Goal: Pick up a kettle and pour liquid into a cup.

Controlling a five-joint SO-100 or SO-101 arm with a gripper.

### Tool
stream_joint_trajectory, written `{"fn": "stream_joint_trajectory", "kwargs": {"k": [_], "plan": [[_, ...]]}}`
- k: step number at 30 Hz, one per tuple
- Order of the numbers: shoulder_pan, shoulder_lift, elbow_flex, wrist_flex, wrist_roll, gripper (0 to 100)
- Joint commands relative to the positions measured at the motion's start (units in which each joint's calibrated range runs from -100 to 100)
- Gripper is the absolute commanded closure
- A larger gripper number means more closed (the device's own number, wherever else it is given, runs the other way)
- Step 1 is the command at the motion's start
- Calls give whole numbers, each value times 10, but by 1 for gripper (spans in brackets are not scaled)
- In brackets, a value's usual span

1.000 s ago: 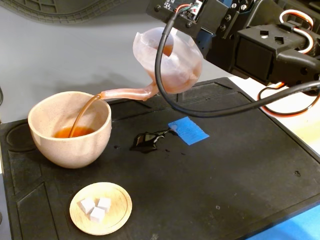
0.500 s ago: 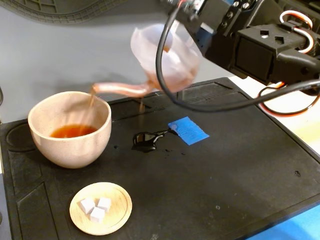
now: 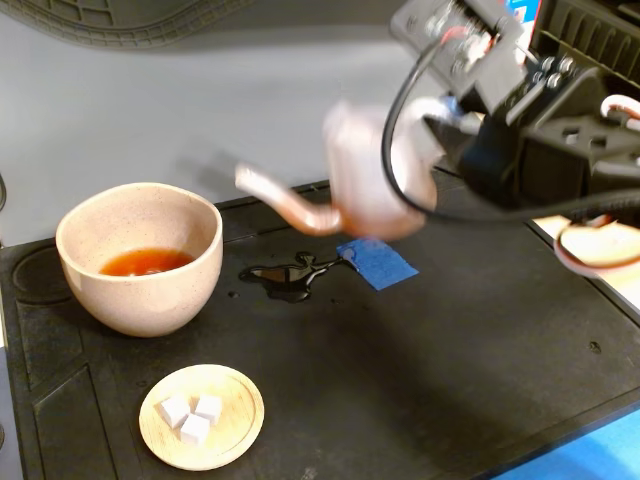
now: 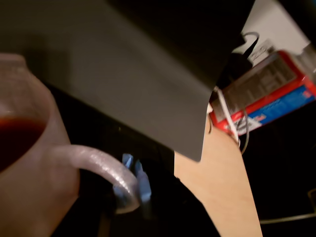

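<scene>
Presently: kettle [image 3: 365,170], airborne at upper centre, directly left of gripper [image 3: 440,125] clamped on it; spout toward cup [image 3: 140,255], lower left.

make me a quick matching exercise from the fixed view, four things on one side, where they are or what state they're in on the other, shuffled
Things:
1. kettle
2. cup
3. wooden dish
4. blue tape

Places or states:
A. holds white cubes
B. lies on the mat beside a dark puddle
C. lifted off the mat by the arm
D. has reddish-brown liquid in the bottom

Pairs: 1-C, 2-D, 3-A, 4-B
</scene>
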Motion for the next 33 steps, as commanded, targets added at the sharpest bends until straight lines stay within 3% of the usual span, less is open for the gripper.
{"fn": "stream_joint_trajectory", "kwargs": {"k": [1, 7, 9, 14, 20, 21, 33], "plan": [[19, -7, 29, -10, -2, 99], [12, 55, 47, -10, -38, 99], [11, 78, 46, -21, -82, 99], [11, 166, 6, -127, -80, 99], [16, 203, -66, -126, -78, 99], [19, 207, -80, -126, -53, 99], [37, 218, -69, -126, -50, 99]]}}
